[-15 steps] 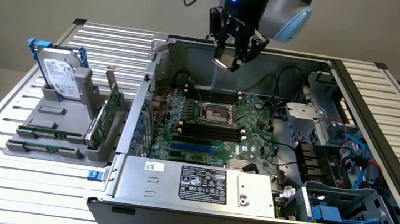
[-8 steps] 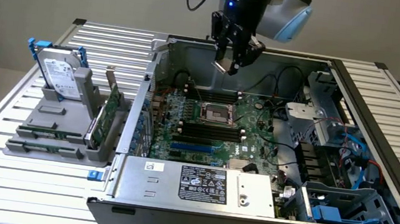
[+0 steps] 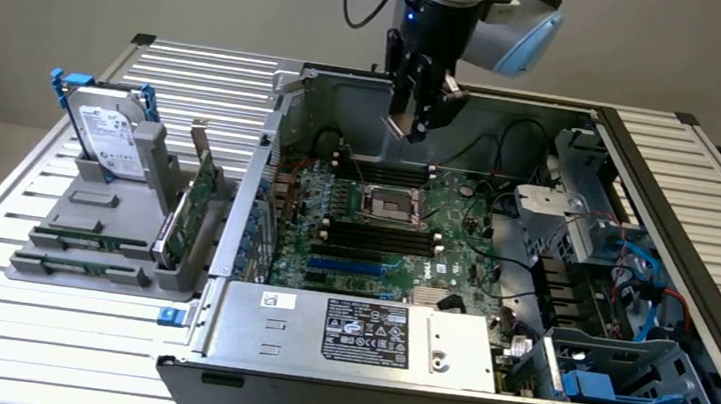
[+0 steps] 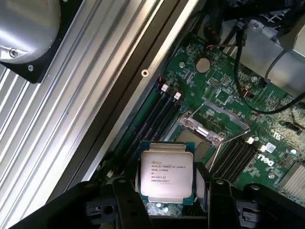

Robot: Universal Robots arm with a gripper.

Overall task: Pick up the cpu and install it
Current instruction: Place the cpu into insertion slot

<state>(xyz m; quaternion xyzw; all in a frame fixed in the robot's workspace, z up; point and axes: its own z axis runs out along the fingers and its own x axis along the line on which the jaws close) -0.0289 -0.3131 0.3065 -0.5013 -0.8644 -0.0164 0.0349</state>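
Note:
The cpu (image 4: pixel 167 172), a small flat square chip with a silver top and printed text, hangs in the air between my two black fingers (image 4: pixel 126 200). My gripper (image 4: pixel 167 202) is shut on it by its edges. In the exterior view my gripper (image 3: pixel 418 118) hovers above the rear part of the open computer case, higher than the motherboard (image 3: pixel 370 243). The open cpu socket (image 3: pixel 387 205) lies below and a little forward of it. The wrist view has the same socket (image 4: pixel 205 129) with its metal frame lifted, just beyond the chip.
A grey holder (image 3: pixel 89 234) on the slatted table at the exterior view's left carries an upright hard drive (image 3: pixel 113 136) and green cards (image 3: pixel 192 204). Case walls (image 3: pixel 266 142), black cables (image 3: pixel 515 138), drive cages (image 3: pixel 600 217) and the power supply (image 3: pixel 361 333) surround the motherboard.

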